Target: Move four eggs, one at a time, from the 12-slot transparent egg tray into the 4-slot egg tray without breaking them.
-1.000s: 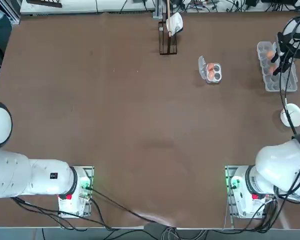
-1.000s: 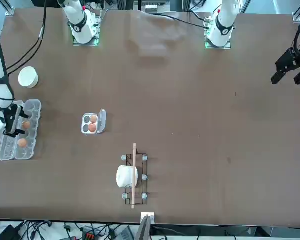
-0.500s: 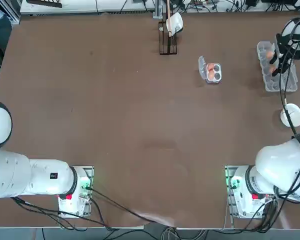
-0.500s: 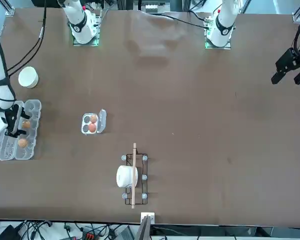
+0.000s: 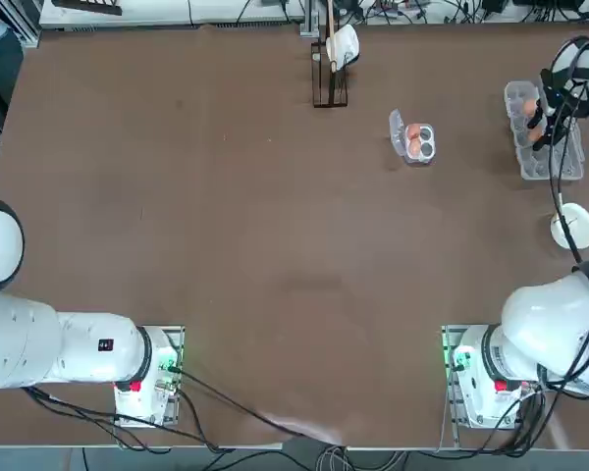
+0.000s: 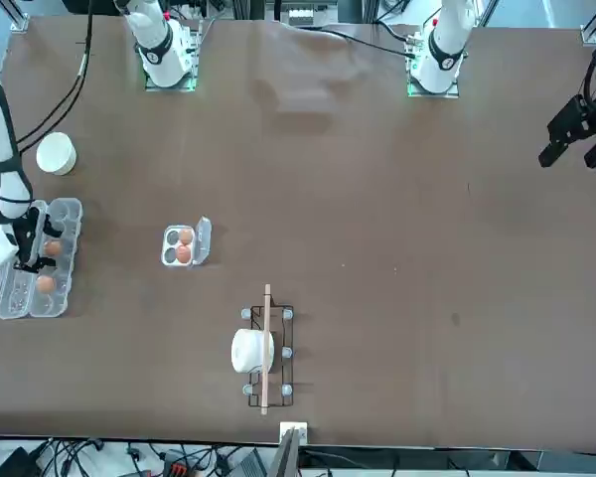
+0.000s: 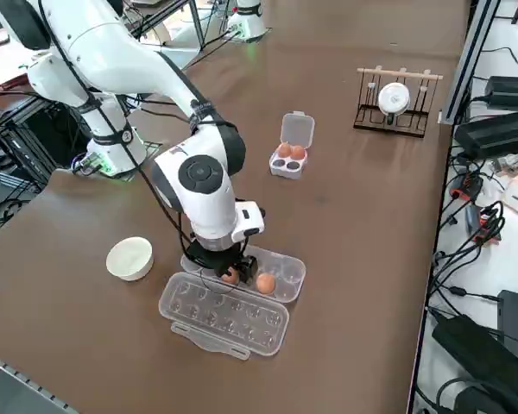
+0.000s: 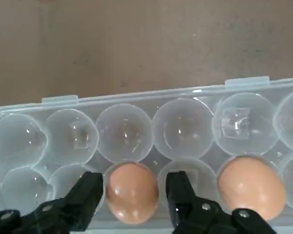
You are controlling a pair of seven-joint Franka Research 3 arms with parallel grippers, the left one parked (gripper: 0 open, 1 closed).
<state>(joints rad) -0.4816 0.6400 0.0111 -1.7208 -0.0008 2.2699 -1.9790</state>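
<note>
The 12-slot transparent egg tray [image 5: 542,147] lies open at the table's right edge, with its lid folded out flat [image 8: 127,131]. Two of the eggs sit in it. My right gripper [image 8: 135,179] is down in the tray with its fingers [image 8: 90,195] on either side of one egg [image 8: 133,191], narrow gaps still showing, so it is open. The other egg [image 8: 250,186] rests two cups over. The 4-slot egg tray [image 5: 419,141] stands further in on the table, lid flap up, and holds two eggs [image 7: 291,152]. In the side view the gripper [image 7: 231,272] stands over the held-between egg [image 7: 231,277].
A white round bowl [image 5: 572,226] sits on the robot's side of the long tray, close to the arm. A dark wire rack holding a white roll [image 5: 332,61] stands at the far edge. Bare brown tabletop [image 5: 275,245] spreads between.
The fingers have narrowed around the egg in the long tray, and the gripper has stayed down in the tray. The eggs and both trays have not moved.
</note>
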